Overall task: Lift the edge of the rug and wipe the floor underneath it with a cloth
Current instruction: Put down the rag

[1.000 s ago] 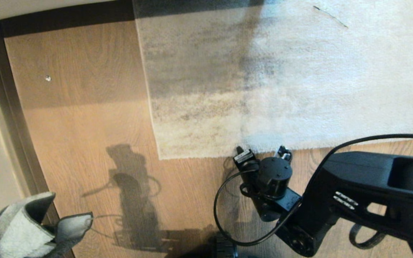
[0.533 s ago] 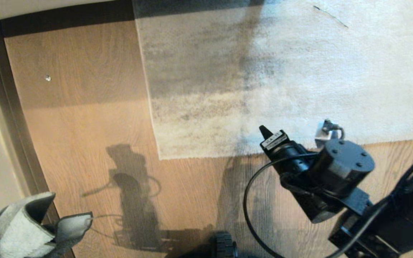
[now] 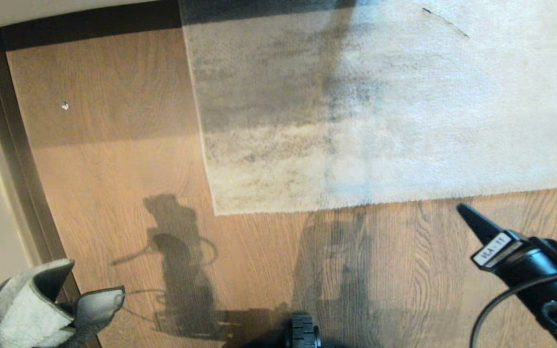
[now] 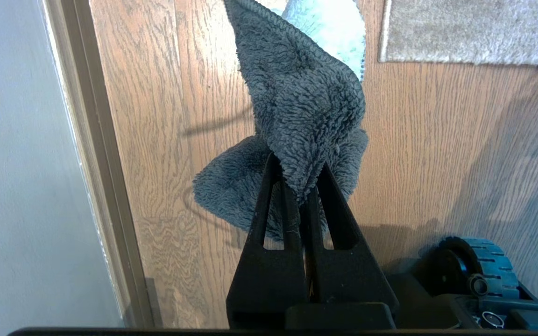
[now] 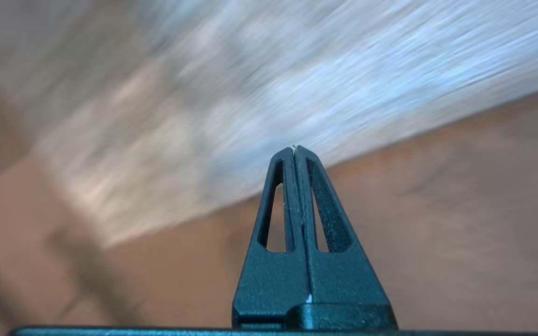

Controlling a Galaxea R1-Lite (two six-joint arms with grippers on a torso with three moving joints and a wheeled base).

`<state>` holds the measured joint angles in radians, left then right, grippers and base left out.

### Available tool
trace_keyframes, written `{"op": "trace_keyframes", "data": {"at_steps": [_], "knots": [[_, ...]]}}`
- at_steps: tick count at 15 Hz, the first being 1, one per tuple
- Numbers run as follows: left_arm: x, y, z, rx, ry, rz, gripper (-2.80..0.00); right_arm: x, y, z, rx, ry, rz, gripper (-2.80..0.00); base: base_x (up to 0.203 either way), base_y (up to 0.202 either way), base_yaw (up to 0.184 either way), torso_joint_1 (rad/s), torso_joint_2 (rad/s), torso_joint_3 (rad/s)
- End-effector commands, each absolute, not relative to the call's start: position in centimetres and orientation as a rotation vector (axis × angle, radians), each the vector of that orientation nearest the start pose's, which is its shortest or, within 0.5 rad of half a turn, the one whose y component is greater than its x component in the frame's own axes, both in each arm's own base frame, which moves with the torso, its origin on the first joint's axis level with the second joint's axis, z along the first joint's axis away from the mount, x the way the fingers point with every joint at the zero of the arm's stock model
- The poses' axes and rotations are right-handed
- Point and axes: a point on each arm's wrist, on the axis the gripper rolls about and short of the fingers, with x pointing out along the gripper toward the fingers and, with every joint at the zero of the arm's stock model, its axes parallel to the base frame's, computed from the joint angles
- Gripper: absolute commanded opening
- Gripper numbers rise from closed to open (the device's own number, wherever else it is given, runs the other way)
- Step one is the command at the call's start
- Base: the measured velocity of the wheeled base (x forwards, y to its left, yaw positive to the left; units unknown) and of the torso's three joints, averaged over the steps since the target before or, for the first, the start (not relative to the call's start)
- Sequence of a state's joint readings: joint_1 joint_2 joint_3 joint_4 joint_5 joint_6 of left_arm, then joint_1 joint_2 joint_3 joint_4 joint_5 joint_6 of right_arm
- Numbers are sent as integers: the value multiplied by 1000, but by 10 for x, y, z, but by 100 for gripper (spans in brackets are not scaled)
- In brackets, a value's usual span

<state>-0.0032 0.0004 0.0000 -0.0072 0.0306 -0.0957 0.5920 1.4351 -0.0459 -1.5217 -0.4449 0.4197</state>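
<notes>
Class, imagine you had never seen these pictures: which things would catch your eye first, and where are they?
The pale grey rug fills the upper right, its near border lying flat on the brown wood floor. At lower left, the left claw is shut on a fuzzy grey cloth. The right claw, shut and empty, points toward the rug from the lower right.

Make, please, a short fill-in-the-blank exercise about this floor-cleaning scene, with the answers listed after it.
1. The left gripper is shut on the folded grey ____.
2. The rug edge lies ____ on the floor, not yet lifted.
3. The right gripper has its fingers pressed together and holds ____.
4. In the head view, the right gripper points at the rug edge from the ____ side.

Answers: cloth; flat; nothing; right
</notes>
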Motion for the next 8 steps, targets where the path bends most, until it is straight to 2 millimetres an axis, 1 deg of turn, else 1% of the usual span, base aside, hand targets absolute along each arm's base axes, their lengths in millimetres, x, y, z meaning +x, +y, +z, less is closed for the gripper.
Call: {"op": "trace_keyframes", "data": {"at_steps": [1,3,5,7,8], "knots": [[-23,1,76,-97,-9,27,-280,126,49,169,519,-247,48,-280,0,0,0,0,0,0],[-23,1,76,-97,-9,27,-280,128,29,171,486,-302,-93,-280,0,0,0,0,0,0],[-23,1,76,-97,-9,27,-280,128,10,174,417,-348,-240,-280,0,0,0,0,0,0],[-23,1,76,-97,-9,29,-280,113,-4,182,347,-421,-333,-280,0,0,0,0,0,0],[-23,1,76,-97,-9,27,-280,106,-8,184,323,-434,-365,-280,0,0,0,0,0,0]]}}
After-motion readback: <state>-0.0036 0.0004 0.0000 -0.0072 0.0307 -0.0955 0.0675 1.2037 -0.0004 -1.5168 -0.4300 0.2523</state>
